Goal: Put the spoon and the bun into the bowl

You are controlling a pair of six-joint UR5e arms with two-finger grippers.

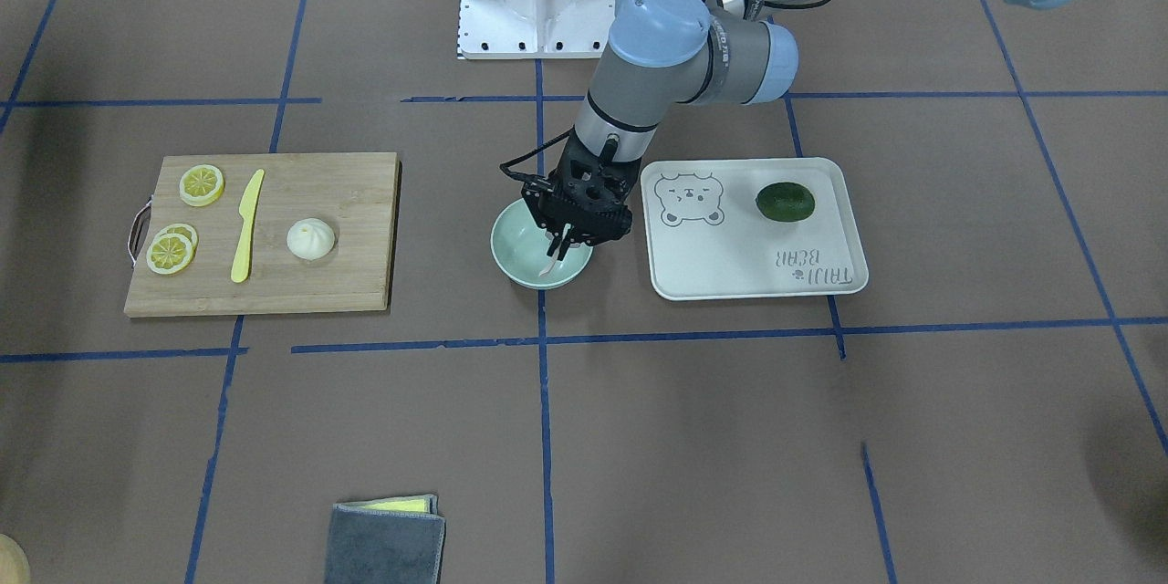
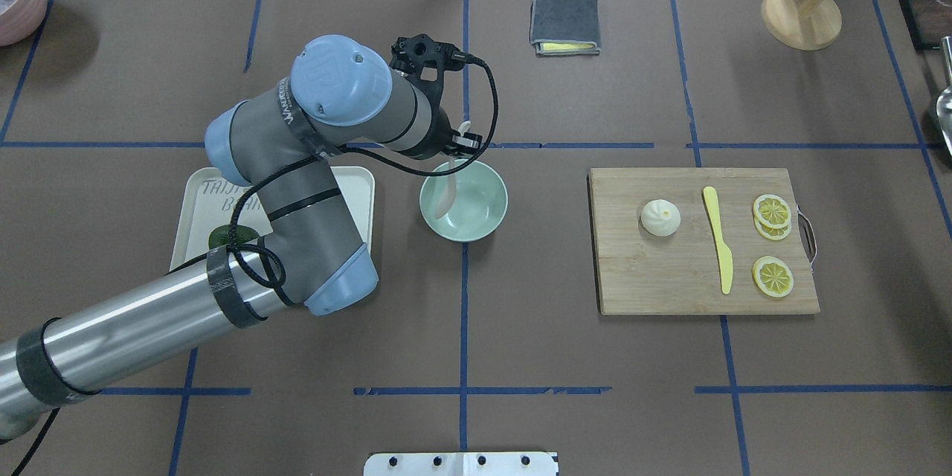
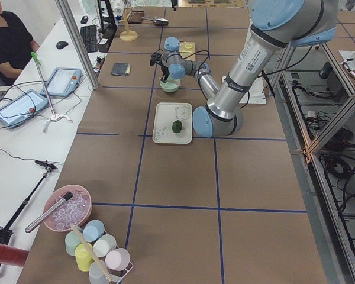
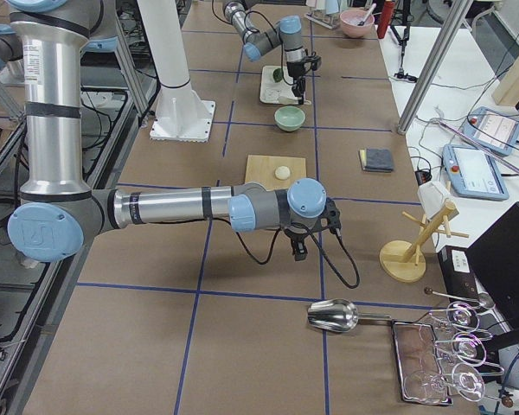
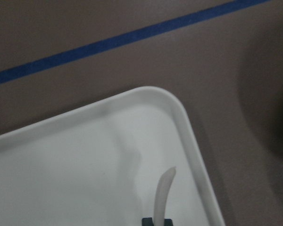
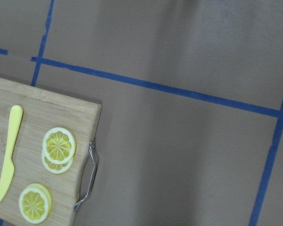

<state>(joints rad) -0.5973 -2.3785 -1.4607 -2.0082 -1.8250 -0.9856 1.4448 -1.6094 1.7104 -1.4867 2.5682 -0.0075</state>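
The mint-green bowl (image 1: 518, 244) stands at the table's middle, also in the overhead view (image 2: 480, 202). My left gripper (image 1: 563, 240) is shut on the pale spoon (image 1: 551, 264) and holds it upright over the bowl, scoop down inside the rim. It also shows in the overhead view (image 2: 456, 148), as does the spoon (image 2: 445, 193). In the left wrist view the spoon (image 5: 163, 190) shows. The white bun (image 1: 310, 239) sits on the wooden cutting board (image 1: 301, 283), far from both grippers. My right gripper (image 4: 298, 248) shows only in the exterior right view, past the board's far side; it is open.
The board also carries a yellow knife (image 1: 246, 226) and lemon slices (image 1: 202, 184). A white bear tray (image 1: 730, 265) with a dark green fruit (image 1: 785, 202) lies beside the bowl, under my left arm. A folded grey cloth (image 1: 388, 538) lies near the operators' edge.
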